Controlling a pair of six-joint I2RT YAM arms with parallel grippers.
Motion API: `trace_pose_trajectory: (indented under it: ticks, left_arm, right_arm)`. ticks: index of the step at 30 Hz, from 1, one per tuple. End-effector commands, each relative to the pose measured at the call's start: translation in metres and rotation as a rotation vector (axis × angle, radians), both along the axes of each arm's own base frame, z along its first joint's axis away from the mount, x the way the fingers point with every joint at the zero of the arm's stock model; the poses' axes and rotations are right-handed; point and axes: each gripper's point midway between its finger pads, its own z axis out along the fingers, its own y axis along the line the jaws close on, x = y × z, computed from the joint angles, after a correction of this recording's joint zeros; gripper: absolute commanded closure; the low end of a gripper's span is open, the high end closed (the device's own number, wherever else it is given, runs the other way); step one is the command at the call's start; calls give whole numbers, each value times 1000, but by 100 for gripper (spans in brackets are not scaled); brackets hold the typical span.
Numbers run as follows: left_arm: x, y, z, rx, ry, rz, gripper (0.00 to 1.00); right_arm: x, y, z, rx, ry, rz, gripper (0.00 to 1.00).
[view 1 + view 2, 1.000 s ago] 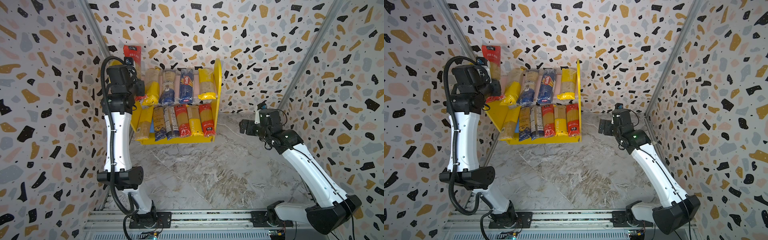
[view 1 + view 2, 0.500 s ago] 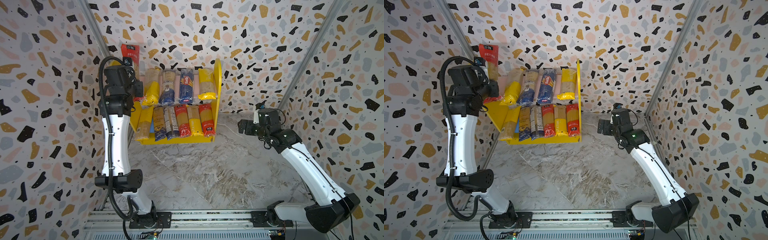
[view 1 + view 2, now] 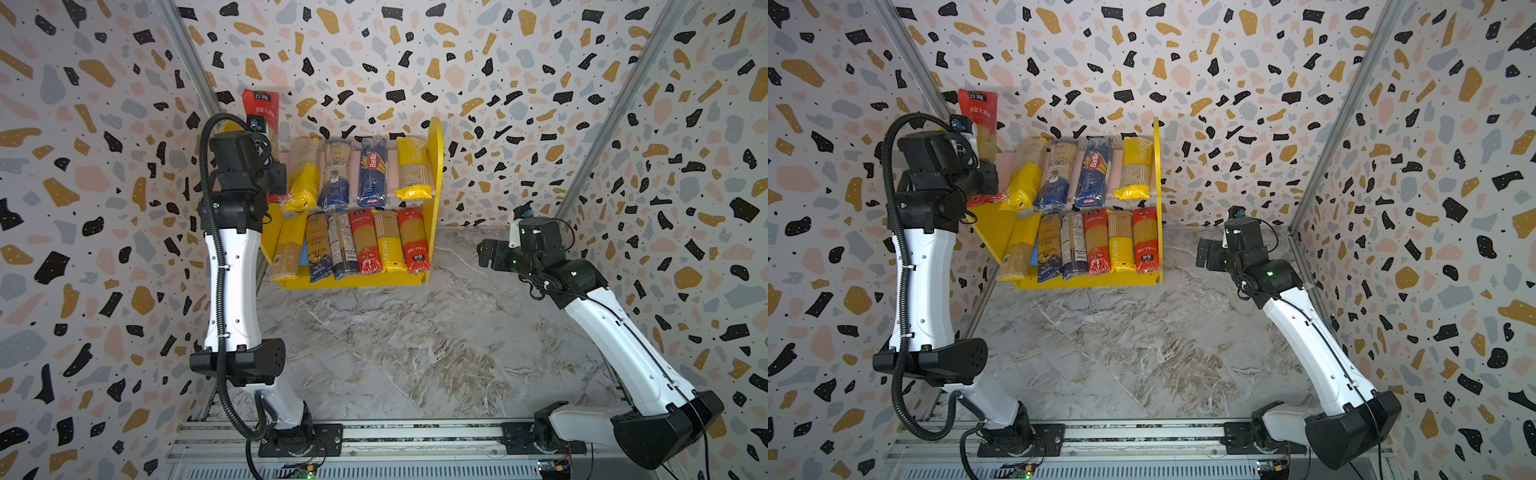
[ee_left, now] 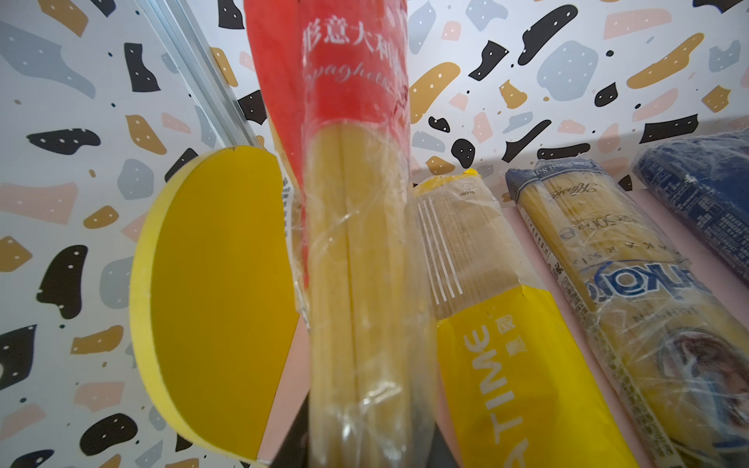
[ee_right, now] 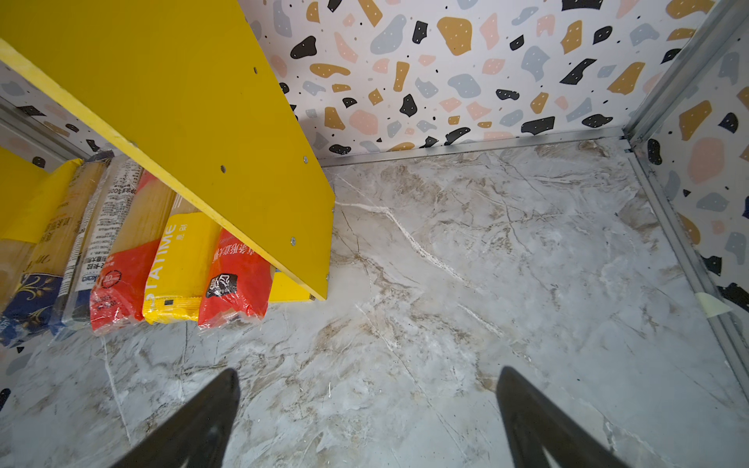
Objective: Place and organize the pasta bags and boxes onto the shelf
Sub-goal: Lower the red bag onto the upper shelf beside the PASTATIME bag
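A red-wrapped spaghetti pack [image 3: 262, 112] [image 4: 356, 243] stands tilted, nearly upright, at the left end of the shelf's [image 3: 434, 166] pink upper board. My left gripper [image 4: 364, 437] is shut on its lower part, beside the yellow side panel [image 4: 219, 283]. Next to it on that board lie a yellow pack [image 4: 486, 344], a clear-and-blue pack [image 4: 632, 291] and a dark blue Barilla pack [image 3: 372, 172]. Several more packs [image 3: 365, 245] fill the lower board. My right gripper [image 5: 367, 389] [image 3: 486, 253] hangs open and empty over the marble floor, right of the shelf [image 5: 182, 101].
Terrazzo-patterned walls [image 3: 685, 166] close in the cell on three sides, with metal corner rails [image 3: 615, 104]. The shelf [image 3: 1157, 166] stands against the back left corner. Marble floor [image 3: 415, 353] lies in front of it and under the right arm.
The left arm has shifted only slightly with the red pack, staying at the shelf's upper left end. The right arm has barely moved.
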Motion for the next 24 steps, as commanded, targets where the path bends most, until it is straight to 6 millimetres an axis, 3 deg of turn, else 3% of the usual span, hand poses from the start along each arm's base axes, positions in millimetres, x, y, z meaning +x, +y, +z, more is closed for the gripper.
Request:
trace_pose_trajectory:
  ticks: [1, 3, 7, 8, 16, 24]
  left_arm:
    - [-11, 3, 68, 22, -246, 12, 88]
    - [-9, 3, 65, 16, -244, 13, 66]
    - [-6, 4, 56, 12, -230, 17, 5]
    - [-6, 4, 56, 8, -232, 19, 0]
    - [-27, -4, 61, -26, -257, -19, 0]
    - [-73, -20, 55, -100, -298, -88, 1]
  right_arm:
    - [-14, -10, 27, 28, -58, -17, 1]
    - [-17, -11, 29, 29, -61, -16, 1]
    - [-23, -11, 32, 35, -59, -9, 1]
    - [-25, -11, 33, 37, -62, -8, 1]
    - [-32, -15, 36, 36, -68, -15, 1]
    - [-34, -5, 27, 45, -57, 29, 1]
